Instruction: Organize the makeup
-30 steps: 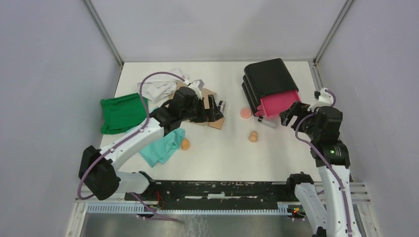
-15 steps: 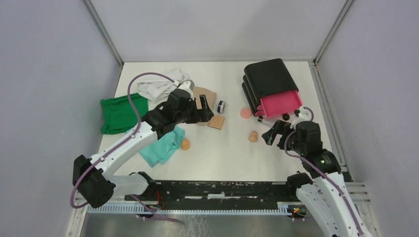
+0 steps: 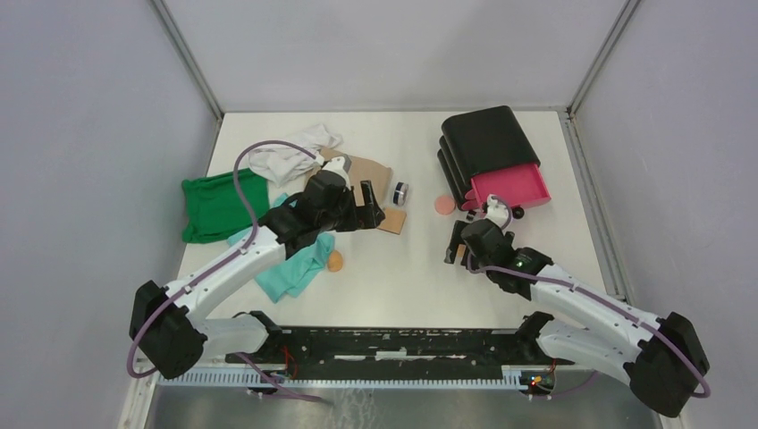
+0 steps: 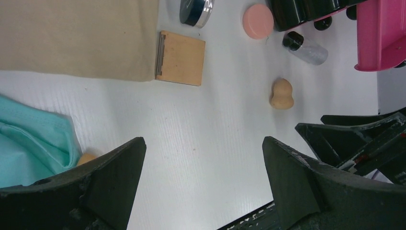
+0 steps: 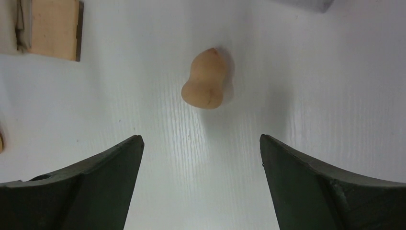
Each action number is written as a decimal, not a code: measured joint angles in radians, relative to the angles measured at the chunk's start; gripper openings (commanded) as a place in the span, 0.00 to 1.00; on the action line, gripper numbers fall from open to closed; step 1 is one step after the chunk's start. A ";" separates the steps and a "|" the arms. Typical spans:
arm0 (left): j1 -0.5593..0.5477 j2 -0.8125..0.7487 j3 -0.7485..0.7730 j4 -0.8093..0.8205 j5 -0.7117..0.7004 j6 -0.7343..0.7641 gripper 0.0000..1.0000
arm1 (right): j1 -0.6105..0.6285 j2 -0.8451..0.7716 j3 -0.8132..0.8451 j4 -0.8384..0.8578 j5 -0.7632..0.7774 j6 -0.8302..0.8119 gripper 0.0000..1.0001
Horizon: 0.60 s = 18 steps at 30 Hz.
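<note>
Hovering low over the counter (image 5: 335, 72), the right gripper (image 5: 201, 140) is spread wide and holds nothing. The tan egg-shaped sponge (image 5: 206, 86) lies on its side just beyond the fingertips, not yet between them. Closing from here would likely catch only its rounded end, or nothing. A soft, tapered thing pinched at the tip tends to squirt out and roll. Coming down too far would also drag the fingers on the counter.

Just beyond the sponge, toward the far right, the clear black-capped vial (image 4: 306, 46) lies on its side. It sits beside the open pink drawer (image 3: 509, 188) of the black box (image 3: 483, 143). A shoved sponge could knock the vial and set it rolling. The salmon-pink round puff (image 3: 443, 206) sits a little farther back and looks less exposed.

To the left, the left gripper (image 4: 202, 141) is also spread wide and empty. It hangs over bare counter near the tan square pad (image 4: 180, 58) and the small dark round jar (image 4: 195, 10). Its wrist view shows the other arm's fingers at the right edge, so the two arms are close. If both reach for the middle together, they could clash. A second orange sponge (image 3: 335, 261) lies against the teal cloth (image 3: 295, 268) and may be overlooked.
</note>
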 measured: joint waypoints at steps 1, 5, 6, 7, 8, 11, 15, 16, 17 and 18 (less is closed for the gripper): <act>0.000 -0.005 -0.010 0.006 -0.001 -0.002 0.99 | 0.000 0.010 -0.021 0.051 0.024 0.031 0.96; 0.000 -0.019 -0.037 0.021 -0.001 -0.015 0.99 | 0.000 0.056 -0.072 0.163 0.061 0.072 0.92; 0.000 -0.019 -0.041 0.025 -0.001 -0.016 0.99 | 0.001 0.076 -0.083 0.192 0.071 0.077 0.91; 0.000 -0.019 -0.044 0.027 -0.001 -0.016 0.99 | 0.002 0.101 -0.091 0.223 0.082 0.080 0.90; 0.000 -0.019 -0.050 0.032 -0.001 -0.017 0.99 | 0.004 0.120 -0.097 0.250 0.090 0.082 0.89; -0.002 -0.019 -0.061 0.035 -0.001 -0.017 0.99 | 0.011 0.161 -0.113 0.341 0.108 0.081 0.86; -0.002 -0.020 -0.080 0.039 -0.001 -0.017 0.99 | 0.025 0.202 -0.155 0.477 0.146 0.083 0.83; -0.002 -0.022 -0.084 0.039 -0.001 -0.016 0.99 | 0.027 0.211 -0.166 0.498 0.156 0.084 0.83; -0.002 -0.024 -0.087 0.039 -0.001 -0.016 0.99 | 0.028 0.218 -0.174 0.510 0.167 0.087 0.82; -0.002 -0.026 -0.091 0.044 0.000 -0.016 0.99 | 0.028 0.225 -0.180 0.517 0.180 0.091 0.82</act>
